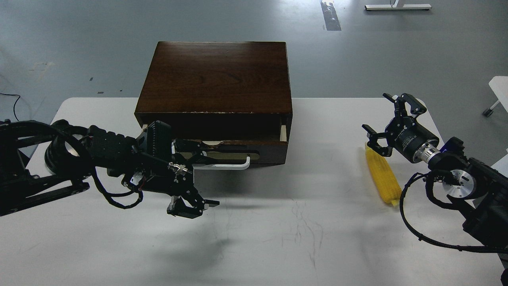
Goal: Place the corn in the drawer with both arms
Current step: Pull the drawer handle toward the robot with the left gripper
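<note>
The dark brown box (216, 77) stands at the table's back centre. Its drawer (272, 153) is pulled partly out, showing a pale wood side edge at the right. My left gripper (202, 178) is open. Its upper fingers (194, 149) are hooked at the left end of the white bar handle (228, 166), and its lower finger hangs below over the table. The yellow corn (383, 176) lies on the table at the right. My right gripper (387, 123) is open and empty, just above the corn's far end.
The white table (278, 238) carries the box and the corn, with faint scuff marks near its middle. Its right edge runs close to the corn. Grey floor lies behind, and a white object (501, 89) shows at the far right.
</note>
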Action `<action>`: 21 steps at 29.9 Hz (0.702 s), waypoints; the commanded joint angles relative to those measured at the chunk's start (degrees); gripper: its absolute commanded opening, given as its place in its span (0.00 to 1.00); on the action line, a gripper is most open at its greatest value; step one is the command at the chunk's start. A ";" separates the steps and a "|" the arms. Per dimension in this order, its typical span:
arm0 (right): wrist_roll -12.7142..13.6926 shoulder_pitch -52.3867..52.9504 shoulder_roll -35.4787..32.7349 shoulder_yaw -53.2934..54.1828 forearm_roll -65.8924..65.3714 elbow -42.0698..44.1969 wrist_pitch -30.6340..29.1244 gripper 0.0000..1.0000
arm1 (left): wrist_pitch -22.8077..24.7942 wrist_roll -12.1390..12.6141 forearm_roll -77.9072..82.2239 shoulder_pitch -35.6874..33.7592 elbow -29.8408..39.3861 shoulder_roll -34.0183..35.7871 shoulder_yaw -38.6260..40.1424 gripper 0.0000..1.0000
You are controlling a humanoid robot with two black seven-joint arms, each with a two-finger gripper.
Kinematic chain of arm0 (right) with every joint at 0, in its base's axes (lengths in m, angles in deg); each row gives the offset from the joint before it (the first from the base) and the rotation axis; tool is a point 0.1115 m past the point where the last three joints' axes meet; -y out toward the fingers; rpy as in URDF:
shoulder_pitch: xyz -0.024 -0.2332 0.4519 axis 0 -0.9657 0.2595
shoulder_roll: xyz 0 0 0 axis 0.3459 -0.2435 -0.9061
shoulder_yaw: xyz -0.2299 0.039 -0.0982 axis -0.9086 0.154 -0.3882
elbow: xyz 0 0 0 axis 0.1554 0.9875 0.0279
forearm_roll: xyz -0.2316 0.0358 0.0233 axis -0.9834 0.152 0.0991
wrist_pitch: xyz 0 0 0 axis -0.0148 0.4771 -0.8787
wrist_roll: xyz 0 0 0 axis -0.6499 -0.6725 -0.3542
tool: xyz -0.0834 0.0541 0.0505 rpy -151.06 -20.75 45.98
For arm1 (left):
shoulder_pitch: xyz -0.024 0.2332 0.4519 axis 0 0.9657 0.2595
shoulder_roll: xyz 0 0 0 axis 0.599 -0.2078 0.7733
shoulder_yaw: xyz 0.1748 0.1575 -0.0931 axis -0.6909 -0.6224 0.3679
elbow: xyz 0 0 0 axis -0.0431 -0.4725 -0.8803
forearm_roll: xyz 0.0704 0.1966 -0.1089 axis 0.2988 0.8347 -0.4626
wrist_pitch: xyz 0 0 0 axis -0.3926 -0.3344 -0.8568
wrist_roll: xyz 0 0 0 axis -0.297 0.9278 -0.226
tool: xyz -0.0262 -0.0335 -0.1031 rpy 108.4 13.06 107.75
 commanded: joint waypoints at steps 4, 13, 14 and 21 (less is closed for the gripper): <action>0.00 0.03 0.01 0.01 0.00 0.00 0.00 1.00 | 0.06 -0.02 -0.01 0.53 0.41 0.19 0.01 0.98; 0.00 0.03 0.01 0.09 0.00 0.00 0.00 1.00 | 0.06 -0.02 -0.01 0.62 1.72 0.89 0.01 0.98; 0.00 0.03 0.01 0.09 0.00 0.00 0.00 1.00 | 0.06 -0.02 -0.01 0.62 1.73 0.98 0.01 0.98; 0.00 0.03 0.01 0.09 0.00 0.00 0.00 1.00 | 0.15 -0.02 -0.01 0.62 2.34 1.33 0.01 0.98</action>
